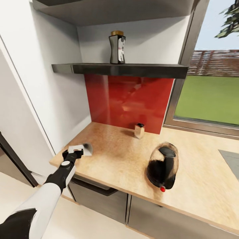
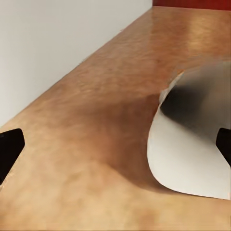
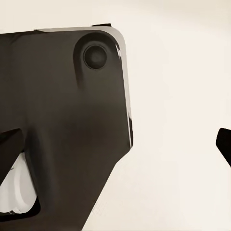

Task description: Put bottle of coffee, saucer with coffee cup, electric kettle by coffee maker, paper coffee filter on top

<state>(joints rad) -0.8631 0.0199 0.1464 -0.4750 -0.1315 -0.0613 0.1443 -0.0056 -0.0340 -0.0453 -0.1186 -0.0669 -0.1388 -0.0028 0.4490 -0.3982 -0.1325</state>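
Observation:
The bottle of coffee [image 1: 117,48], dark with a yellow lid, stands on the dark kitchen shelf [image 1: 132,69]. Below it on the beige kitchen countertop [image 1: 116,159] sits the rounded electric kettle [image 1: 162,167], with its red switch facing the front edge. The white paper coffee filter [image 1: 83,148] lies curled at the counter's left corner. My left gripper [image 1: 77,152] hovers open just over it. In the left wrist view the filter [image 2: 192,149] reaches one fingertip [image 2: 224,144], and the gripper [image 2: 115,147] holds nothing. My right gripper [image 3: 115,144] is open, with a dark robot part and pale floor behind it.
A small silver shaker [image 1: 139,130] stands by the red backsplash [image 1: 129,99]. A white wall [image 1: 49,83] borders the counter on the left, and a window [image 1: 212,89] on the right. The steel sink's corner [image 1: 230,161] shows at the far right. Dark cabinets [image 1: 99,196] run below.

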